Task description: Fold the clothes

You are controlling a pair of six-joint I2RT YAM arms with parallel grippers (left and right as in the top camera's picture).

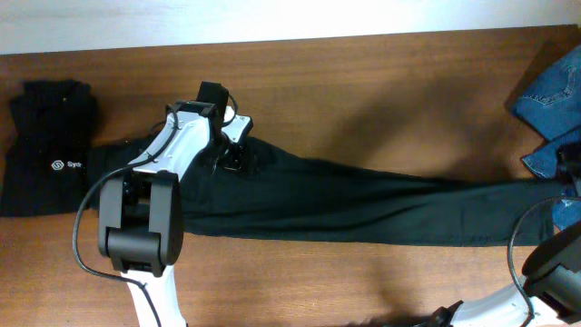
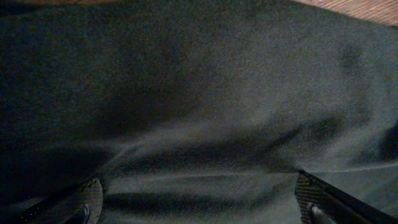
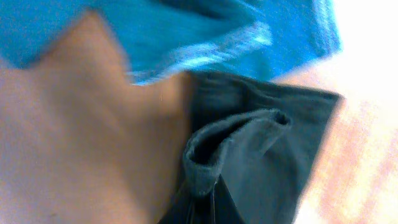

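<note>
Trousers (image 1: 363,204), waist under left arm (image 1: 177,145), cuff blurred in right jaws

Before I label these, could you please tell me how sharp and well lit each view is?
Overhead: sharp, evenly lit, trousers clear against the table. Left wrist: dim, dark fabric fills the frame, fingers barely visible at the bottom. Right wrist: blurred, jeans glaring blue, table washed out on the right.
</note>
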